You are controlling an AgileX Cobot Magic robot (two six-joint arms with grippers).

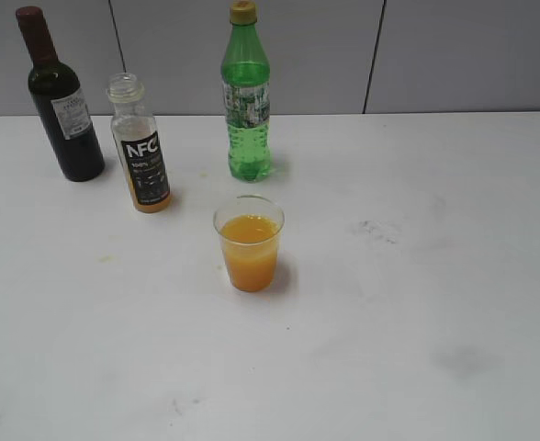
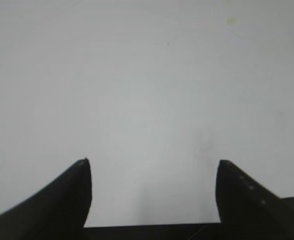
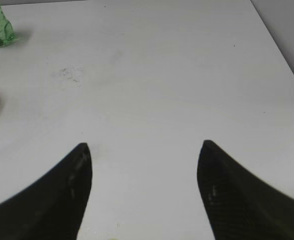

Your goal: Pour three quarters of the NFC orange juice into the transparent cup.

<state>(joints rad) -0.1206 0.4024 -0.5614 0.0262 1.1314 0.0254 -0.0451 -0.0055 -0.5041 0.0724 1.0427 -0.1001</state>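
Light: bright, even, soft.
Shadows: short, faint, right of the cup [image 1: 249, 241] and bottles.
Focus: exterior sharp; left wrist hazy, washed out.
Fingers [image 3: 62, 200]: near-black silhouettes.

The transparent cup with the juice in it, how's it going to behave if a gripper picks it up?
The transparent cup looks like thin clear plastic, so it may flex under a firm squeeze. It is roughly three-quarters full of orange juice, so probably bottom-heavy and stable, yet tilting could spill. Its smooth, tapered wall may slip downward between fingers.
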